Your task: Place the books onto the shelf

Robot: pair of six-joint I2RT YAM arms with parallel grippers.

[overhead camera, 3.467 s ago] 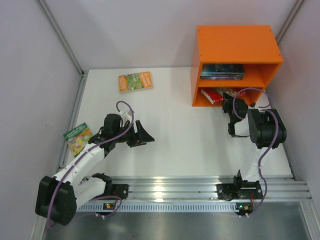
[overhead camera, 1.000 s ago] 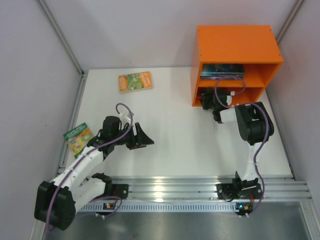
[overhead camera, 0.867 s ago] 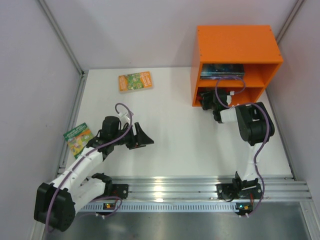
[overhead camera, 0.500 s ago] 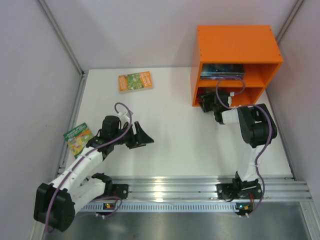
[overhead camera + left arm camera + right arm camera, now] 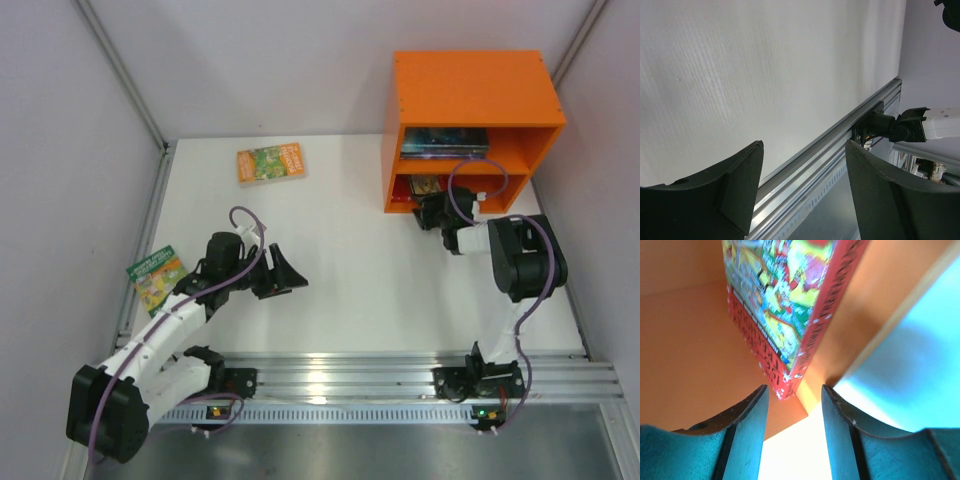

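The orange shelf [image 5: 470, 92] stands at the back right. Dark blue and teal books [image 5: 445, 143] lie in its upper compartment. A red book [image 5: 413, 188] lies in the lower one. My right gripper [image 5: 432, 206] hovers just in front of that lower opening. In the right wrist view it [image 5: 795, 400] is open and empty, and the red book [image 5: 785, 305] rests on the orange shelf floor [image 5: 690, 340] just past the fingertips. An orange-green book [image 5: 270, 163] lies at the table's back. A green book [image 5: 155, 275] lies at the left edge. My left gripper [image 5: 285, 272] [image 5: 802, 150] hangs open over the table.
Grey walls close in the white table [image 5: 360, 270] on the left, back and right. An aluminium rail [image 5: 350, 375] with both arm bases runs along the near edge; it also shows in the left wrist view as the rail [image 5: 830, 140].
My right gripper has drawn back out of the lower compartment and shifted right, leaving the red book inside. The left arm has stayed put.
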